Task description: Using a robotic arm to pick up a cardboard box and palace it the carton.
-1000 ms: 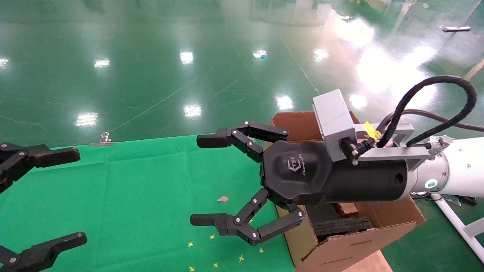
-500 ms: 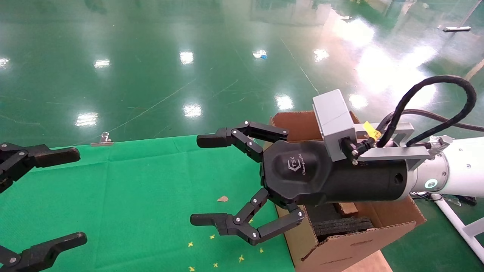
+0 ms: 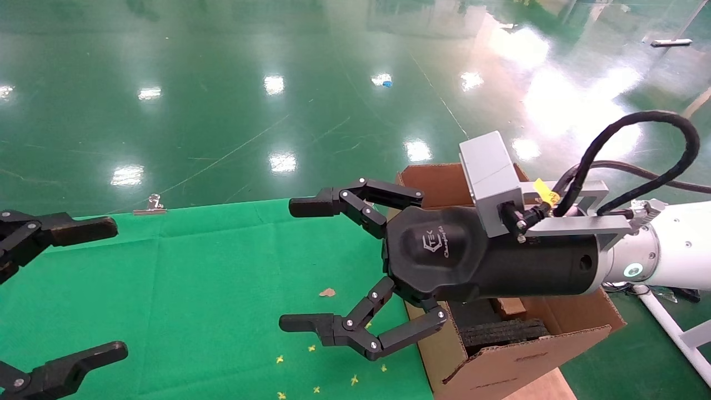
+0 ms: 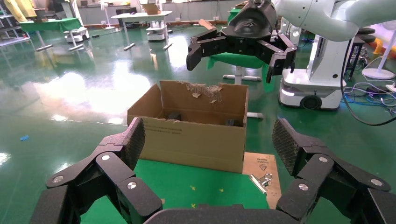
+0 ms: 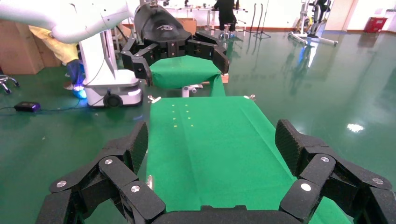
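Observation:
The carton [image 3: 533, 355] stands at the right end of the green cloth [image 3: 211, 278], open at the top, with black foam [image 3: 500, 332] inside. A small brown block [image 3: 508, 306] shows in it beside the foam; it looks like the cardboard box, mostly hidden by my right arm. My right gripper [image 3: 297, 265] hangs open and empty over the cloth just left of the carton. My left gripper [image 3: 108, 289] is open and empty at the cloth's left edge. The left wrist view faces the carton [image 4: 196, 140], its far flap ragged, with the right gripper [image 4: 233, 63] above it.
A metal binder clip [image 3: 150, 206] holds the cloth's far edge, another clip [image 4: 261, 179] sits by the carton. A flat cardboard sheet [image 4: 261, 163] lies under the carton's corner. A brown scrap [image 3: 327, 292] and small yellow marks [image 3: 311, 348] dot the cloth. Shiny green floor surrounds everything.

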Available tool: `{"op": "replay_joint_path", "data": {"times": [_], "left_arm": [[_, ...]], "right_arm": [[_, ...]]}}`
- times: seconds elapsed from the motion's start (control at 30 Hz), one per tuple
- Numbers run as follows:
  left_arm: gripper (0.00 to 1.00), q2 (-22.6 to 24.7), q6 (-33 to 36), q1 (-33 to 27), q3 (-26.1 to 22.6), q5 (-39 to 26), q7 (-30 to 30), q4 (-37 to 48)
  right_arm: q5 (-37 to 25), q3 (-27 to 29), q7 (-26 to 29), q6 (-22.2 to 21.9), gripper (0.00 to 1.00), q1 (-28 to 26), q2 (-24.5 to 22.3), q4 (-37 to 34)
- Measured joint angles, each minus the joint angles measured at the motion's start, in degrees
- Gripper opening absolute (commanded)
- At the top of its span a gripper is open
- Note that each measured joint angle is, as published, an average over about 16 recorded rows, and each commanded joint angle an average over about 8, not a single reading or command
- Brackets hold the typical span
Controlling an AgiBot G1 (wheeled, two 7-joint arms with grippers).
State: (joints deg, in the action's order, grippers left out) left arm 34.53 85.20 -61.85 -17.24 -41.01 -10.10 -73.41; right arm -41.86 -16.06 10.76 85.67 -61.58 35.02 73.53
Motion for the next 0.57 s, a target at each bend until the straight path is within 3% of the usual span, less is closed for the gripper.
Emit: {"op": "replay_joint_path", "data": {"times": [0.57], "left_arm": [[1.0,0.0,0.0,0.0,0.0,0.0,0.0,0.0]], "right_arm": [[0.0,0.0,0.0,0.0,1.0,0.0,0.0,0.0]]}}
